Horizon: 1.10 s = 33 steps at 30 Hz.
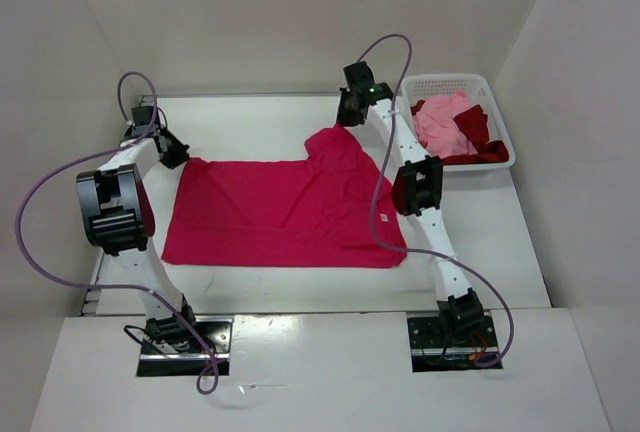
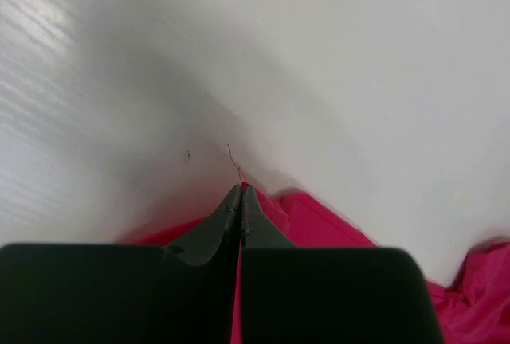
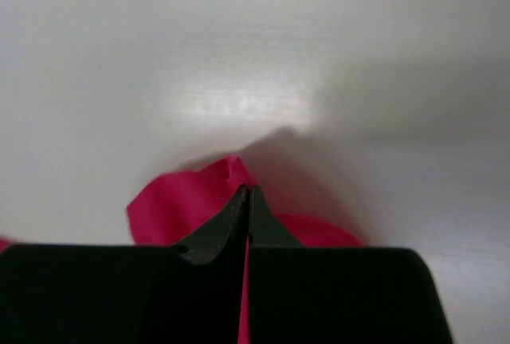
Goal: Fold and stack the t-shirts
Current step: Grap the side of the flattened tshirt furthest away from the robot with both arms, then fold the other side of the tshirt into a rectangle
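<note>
- White table is carrying the crimson-pink shirt, lying with its near side folded in.
- Left gripper and right gripper are each pinching a far corner, jaws fully closed.
- Pale pink shirt and dark red shirt are sitting crumpled in the basket, unstacked.

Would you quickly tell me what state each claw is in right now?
Left claw: closed, pinching a corner of the crimson-pink t-shirt.
Right claw: closed, pinching the far edge of the same shirt.
</note>
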Motion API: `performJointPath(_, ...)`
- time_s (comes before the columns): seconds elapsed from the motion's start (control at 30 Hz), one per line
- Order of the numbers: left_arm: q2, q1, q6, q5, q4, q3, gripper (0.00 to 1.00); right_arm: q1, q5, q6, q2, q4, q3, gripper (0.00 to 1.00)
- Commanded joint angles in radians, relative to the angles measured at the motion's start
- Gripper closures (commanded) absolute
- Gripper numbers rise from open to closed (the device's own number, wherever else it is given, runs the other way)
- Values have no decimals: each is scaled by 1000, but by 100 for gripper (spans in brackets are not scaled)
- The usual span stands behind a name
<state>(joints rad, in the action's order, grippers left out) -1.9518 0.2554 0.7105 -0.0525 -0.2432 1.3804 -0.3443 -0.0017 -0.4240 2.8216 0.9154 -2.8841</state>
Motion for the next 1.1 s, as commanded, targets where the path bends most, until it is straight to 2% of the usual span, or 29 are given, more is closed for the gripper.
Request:
performJointPath(0.0,86,1,-6,-20,19,-46,100,-2,-58,25,-346,50,177,99)
performJointPath(0.07,114,10,3,-46,19,-58,100,-2,-90,25,-480,-30,389,99)
performJointPath(0.1,125,21,3,-56,7,-69,100,-2,-102,25,-554,-147,634,100)
performJointPath(0.13,155,21,3,-56,7,-69,100,-2,-103,25,-683,-185,737,100)
performJointPath(0.2,186,21,-22,-56,7,-96,100,-2,-103,16,-766,-217,942,100)
performJointPath(0.37,249,30,-31,-56,-33,-141,100,-2,-92,5,-959,-292,1265,99)
performJointPath(0.63,349,71,-49,-90,-76,-244,100,7,-81,-48,-1230,-336,1624,99)
performJointPath(0.93,369,174,-14,-214,-67,-351,100,7,-124,-123,-1432,-280,1893,97)
performJointPath(1.07,356,185,-5,-250,-67,-351,100,-2,-155,-160,-1478,-253,1951,94)
